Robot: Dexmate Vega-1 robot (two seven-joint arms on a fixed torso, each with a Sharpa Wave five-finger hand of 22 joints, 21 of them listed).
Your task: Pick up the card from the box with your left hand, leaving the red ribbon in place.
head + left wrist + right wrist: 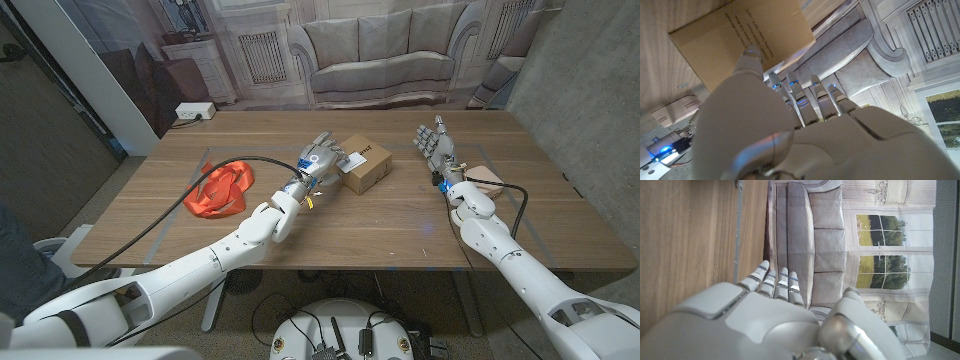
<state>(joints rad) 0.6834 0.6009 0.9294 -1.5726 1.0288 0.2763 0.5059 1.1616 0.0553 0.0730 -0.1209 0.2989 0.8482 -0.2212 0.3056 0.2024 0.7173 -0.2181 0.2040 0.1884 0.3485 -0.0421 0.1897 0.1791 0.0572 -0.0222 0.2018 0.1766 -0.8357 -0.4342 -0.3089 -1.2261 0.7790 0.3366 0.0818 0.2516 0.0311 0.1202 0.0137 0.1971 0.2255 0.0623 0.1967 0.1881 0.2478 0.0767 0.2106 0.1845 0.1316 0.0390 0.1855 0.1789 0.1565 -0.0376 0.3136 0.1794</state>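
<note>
Reached the box (pixel 365 166) with left hand (pixel 322 158), grip unclear; right hand (pixel 436 143) spread, empty; risked shoving box or missing the card.

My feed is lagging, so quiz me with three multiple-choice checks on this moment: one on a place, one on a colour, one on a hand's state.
1. Where is the left robot hand?
A. At the cardboard box
B. On the ribbon
C. At the table's near edge

2. What colour is the ribbon?
A. Blue
B. Red
C. White

3. How is the right robot hand?
A. Gripping the box
B. Holding the ribbon
C. Holding nothing, fingers apart

Answers:
1 A: the head view shows it against the box's left side.
2 B: it lies red on the table, left of the box.
3 C: it stands apart, right of the box.
</note>
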